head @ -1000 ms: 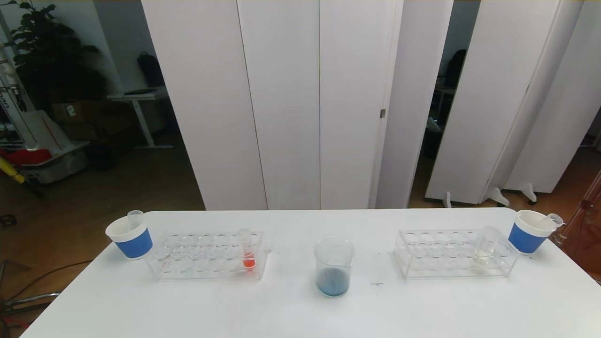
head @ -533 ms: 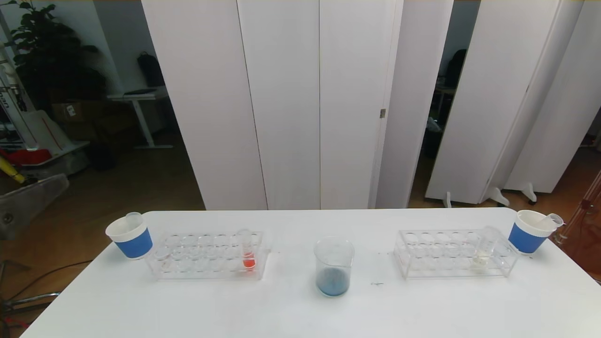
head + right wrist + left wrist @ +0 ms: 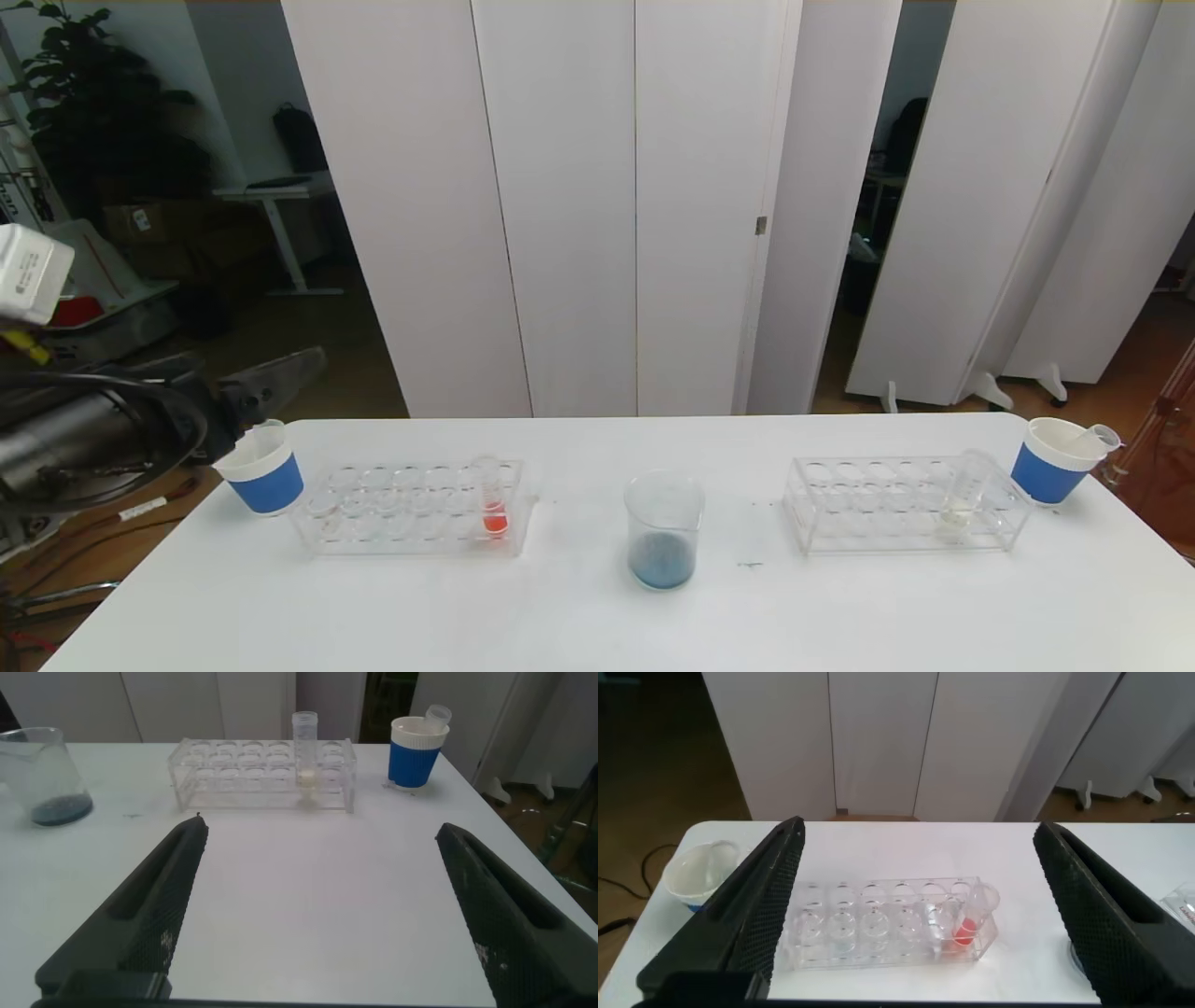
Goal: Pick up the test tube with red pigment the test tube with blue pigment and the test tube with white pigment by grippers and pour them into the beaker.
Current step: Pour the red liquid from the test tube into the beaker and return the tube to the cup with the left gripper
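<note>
Our left pincer (image 3: 915, 915) hangs wide open and empty off the bench's (image 3: 597, 616) left end, beyond the left rack (image 3: 411, 509); the red tube (image 3: 489, 495) stands upright at that rack's near-beaker end; the beaker (image 3: 664, 529) holds blue already; the white tube (image 3: 964, 492) stands upright in the right rack (image 3: 901, 504); our right pincer (image 3: 318, 915), likewise agape and empty, sits nearer it.

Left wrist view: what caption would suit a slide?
Open left tool hovering short of the rack holding the red test tube.

Blue liquid is sitting in the clear beaker (image 3: 664, 529); red-orange is glowing in one tube (image 3: 492, 509); white cups (image 3: 261, 469) are wearing blue bands.
</note>
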Robot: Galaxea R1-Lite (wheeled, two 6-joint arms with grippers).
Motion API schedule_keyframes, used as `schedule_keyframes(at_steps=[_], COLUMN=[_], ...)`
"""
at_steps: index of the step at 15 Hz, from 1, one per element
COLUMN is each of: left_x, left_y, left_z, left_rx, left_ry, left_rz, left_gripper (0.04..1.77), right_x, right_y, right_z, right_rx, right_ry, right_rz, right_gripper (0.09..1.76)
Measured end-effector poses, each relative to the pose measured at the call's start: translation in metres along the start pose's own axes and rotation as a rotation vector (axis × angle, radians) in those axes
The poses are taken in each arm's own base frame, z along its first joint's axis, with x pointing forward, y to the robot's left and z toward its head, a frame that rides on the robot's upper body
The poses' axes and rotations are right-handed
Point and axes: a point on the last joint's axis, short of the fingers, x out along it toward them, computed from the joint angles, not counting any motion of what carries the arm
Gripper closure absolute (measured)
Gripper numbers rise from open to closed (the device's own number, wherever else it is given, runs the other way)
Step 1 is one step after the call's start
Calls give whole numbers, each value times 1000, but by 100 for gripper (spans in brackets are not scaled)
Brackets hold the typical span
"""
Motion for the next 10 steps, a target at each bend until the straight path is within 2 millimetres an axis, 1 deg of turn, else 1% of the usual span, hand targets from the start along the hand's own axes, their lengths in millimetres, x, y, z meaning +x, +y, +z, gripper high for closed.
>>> schedule_keyframes(at_steps=[2,4,8,10], left_x=[12,18,15,11], left_y=[-4,-7,-17,-23], left_z=[-15,-34,-65,-75], left_rx=[-25,-30,-19,-29], left_ry=[35,75,136,171], left_rz=[-23,-39,-98,-131], left_gripper=[6,6,6,6], right_x=[0,0,0,0], right_y=[0,0,0,0], right_z=[0,0,0,0], right_rx=[0,0,0,0], right_ry=[0,0,0,0], right_rz=[0,0,0,0], right_gripper=[10,10,10,10])
